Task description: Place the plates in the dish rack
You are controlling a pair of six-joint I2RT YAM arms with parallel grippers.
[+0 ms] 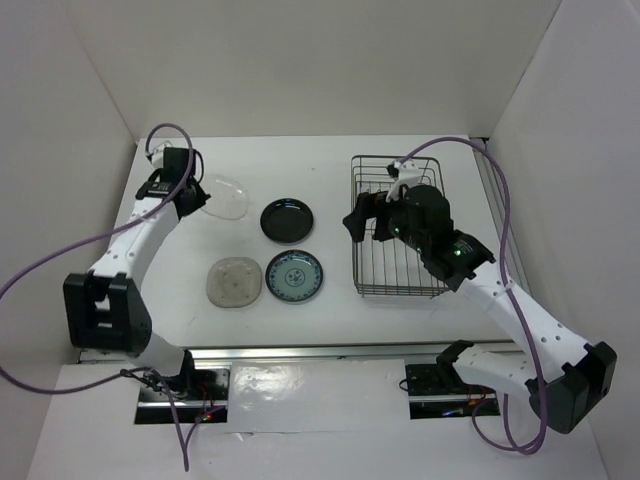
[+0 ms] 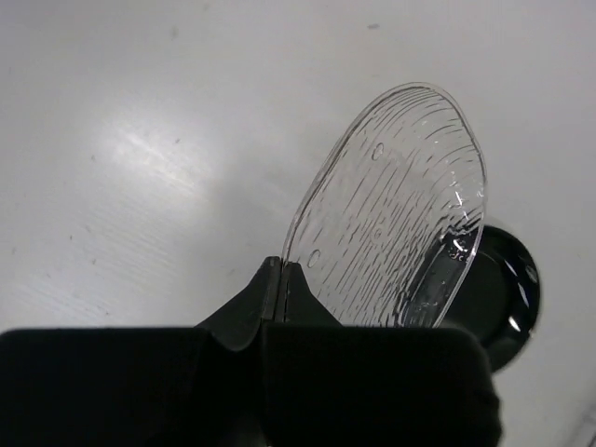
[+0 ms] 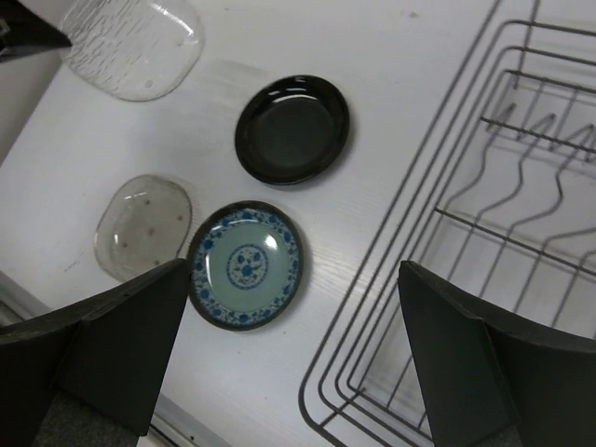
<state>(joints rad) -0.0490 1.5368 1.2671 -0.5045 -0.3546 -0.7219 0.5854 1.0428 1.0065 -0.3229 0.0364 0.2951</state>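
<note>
Clear plate (image 1: 228, 196) clenched in left hand (image 1: 192, 192), far-left desk (image 1: 330, 170).
Top view: black plate (image 1: 288, 220), beige plate (image 1: 235, 281) and blue-and-white plate (image 1: 295, 276) lay flat left of dish rack (image 1: 400, 270); right hand (image 1: 362, 215) released above the rack's left edge. Left wrist: rim pinched, plate tilted. Right wrist: fingers (image 3: 121, 335) wide apart.

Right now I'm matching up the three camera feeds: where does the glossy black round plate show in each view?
Top external: the glossy black round plate lies mid-table, left of the dark wire dish rack.
Left wrist: lower right, partly hidden behind the clear plate.
Right wrist: upper centre.
Shared landmark: the clear ribbed rounded-square plate next to it.
</note>
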